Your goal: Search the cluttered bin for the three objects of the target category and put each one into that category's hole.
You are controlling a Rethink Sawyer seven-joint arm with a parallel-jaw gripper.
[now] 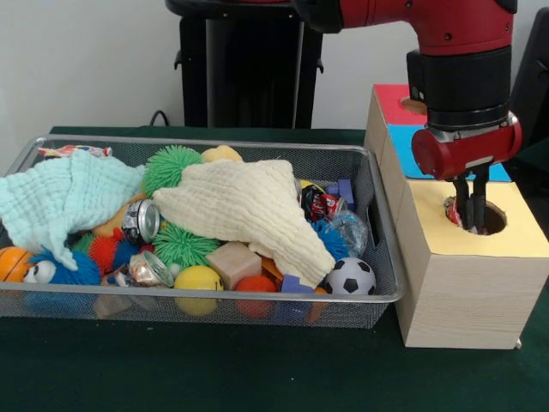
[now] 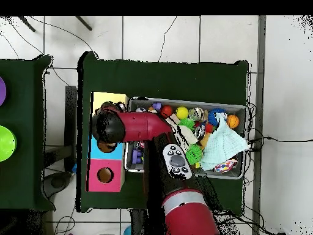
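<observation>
The gripper (image 1: pixel 471 215) is hanging over the yellow-topped wooden box (image 1: pixel 467 292) right of the bin (image 1: pixel 388 257), fingertips dipping into its round hole (image 1: pixel 485 219). A knotted cloth piece (image 1: pixel 451 210) with red and white is showing beside the fingers at the hole's rim; can't tell if the fingers are pinching it. Another one (image 1: pixel 73 151) is lying at the bin's far left corner, behind the mint cloth (image 1: pixel 60 196). A cream cloth (image 1: pixel 249 206) is covering the middle toys.

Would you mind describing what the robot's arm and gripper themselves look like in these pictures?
The arm is glossy red with black sections: a black cylindrical segment sits above a rounded red wrist housing edged by a silver ring. The gripper has slim dark fingers. Overhead, the arm shows red links, a black rounded joint cap and a grey button panel.
</observation>
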